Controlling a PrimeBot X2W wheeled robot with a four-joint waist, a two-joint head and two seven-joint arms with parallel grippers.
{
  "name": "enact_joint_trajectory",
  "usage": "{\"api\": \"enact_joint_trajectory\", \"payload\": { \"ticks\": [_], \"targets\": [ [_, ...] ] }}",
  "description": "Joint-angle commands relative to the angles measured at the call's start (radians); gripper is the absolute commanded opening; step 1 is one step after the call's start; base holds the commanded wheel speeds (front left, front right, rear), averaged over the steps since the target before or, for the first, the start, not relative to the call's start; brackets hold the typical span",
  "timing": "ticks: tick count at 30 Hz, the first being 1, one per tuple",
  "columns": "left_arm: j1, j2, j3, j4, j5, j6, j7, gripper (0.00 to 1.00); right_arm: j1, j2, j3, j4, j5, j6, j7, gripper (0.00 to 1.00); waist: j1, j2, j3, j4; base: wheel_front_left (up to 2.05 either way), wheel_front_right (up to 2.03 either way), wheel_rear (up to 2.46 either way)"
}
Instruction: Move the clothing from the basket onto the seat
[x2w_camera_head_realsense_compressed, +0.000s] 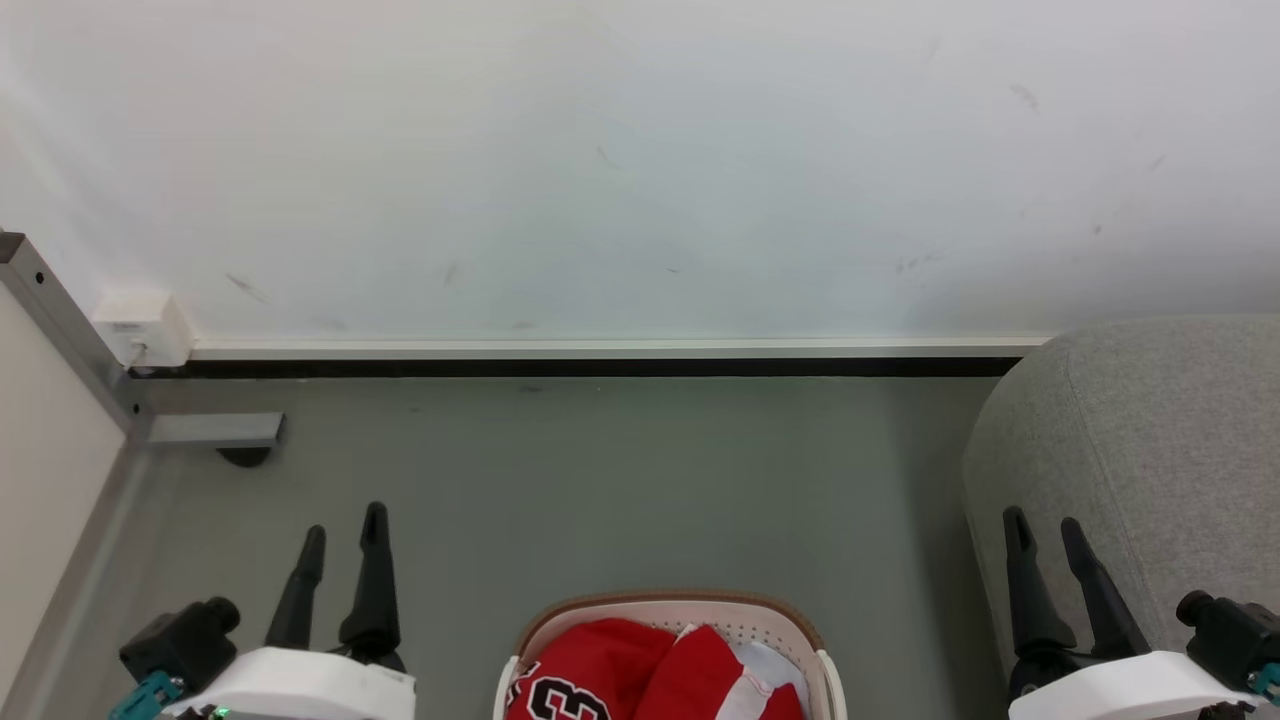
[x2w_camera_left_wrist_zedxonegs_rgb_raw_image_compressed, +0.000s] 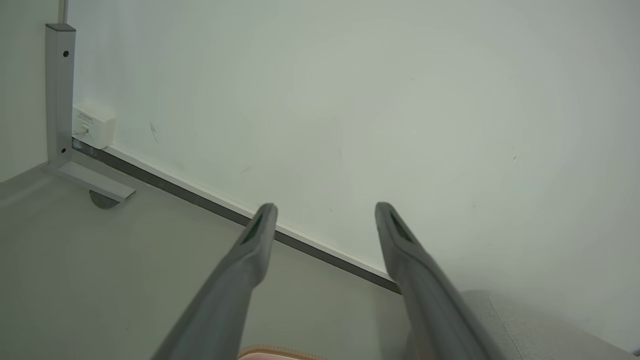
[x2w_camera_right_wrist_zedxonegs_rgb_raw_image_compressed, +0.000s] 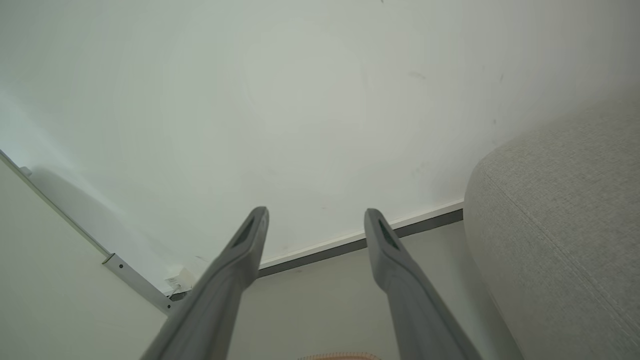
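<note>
Red clothing (x2w_camera_head_realsense_compressed: 620, 670) lies in the basket (x2w_camera_head_realsense_compressed: 690, 603) at the bottom centre of the head view, where the lower edge of the frame cuts the basket off. The seat (x2w_camera_head_realsense_compressed: 1150, 450) fills the right edge and is well apart from the basket across bare floor (x2w_camera_head_realsense_compressed: 620, 480). No garment lies on the part of the seat that shows.

Gripper state: the left gripper (x2w_camera_head_realsense_compressed: 345, 520) sits at lower left and the right gripper (x2w_camera_head_realsense_compressed: 1042, 517) at lower right, in front of the seat's flank. Both are empty. Their fingers (x2w_camera_left_wrist_zedxonegs_rgb_raw_image_compressed: 240, 270) stand fully open and point toward the wall (x2w_camera_head_realsense_compressed: 640, 150).

Basket contents:
- a jersey (x2w_camera_head_realsense_compressed: 570, 680) with black-and-white numerals, at the left;
- a red garment with a white stripe (x2w_camera_head_realsense_compressed: 715, 680), at the centre;
- a pale fabric (x2w_camera_head_realsense_compressed: 775, 665), at the right; we cannot tell what it is.

We judge the task unstarted, so the step in hand is the first reach into the basket. Recommended procedure:
1. Tilt the view down until the whole basket shows.
2. Select the right gripper, because it is nearer the seat.
3. Lower the spread fingers onto a raised fold of the topmost garment, clear of the brown rim.
4. Close on one layer only, because the garments overlap and a second one may be dragged along.
5. Lift until the hem clears the rim, so that the light basket is not tipped.
</note>
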Motion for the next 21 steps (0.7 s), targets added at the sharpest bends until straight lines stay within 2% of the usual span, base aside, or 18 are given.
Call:
{"api": "enact_joint_trajectory", "payload": {
  "ticks": [1,21],
  "targets": [
    [-0.016,0.010,-0.002,-0.011,0.046,0.004,-0.011,1.00,-0.028,-0.001,0.006,-0.004,-0.041,-0.001,-0.012,1.00,0.0000,0.0000,0.000,0.001,0.00,0.00,0.00],
    [-0.017,0.011,-0.019,-0.019,0.230,0.020,-0.058,1.00,-0.038,0.001,0.026,0.000,-0.215,-0.001,-0.058,1.00,0.0000,0.0000,-0.002,0.004,0.00,0.00,0.00]
  ]
}}
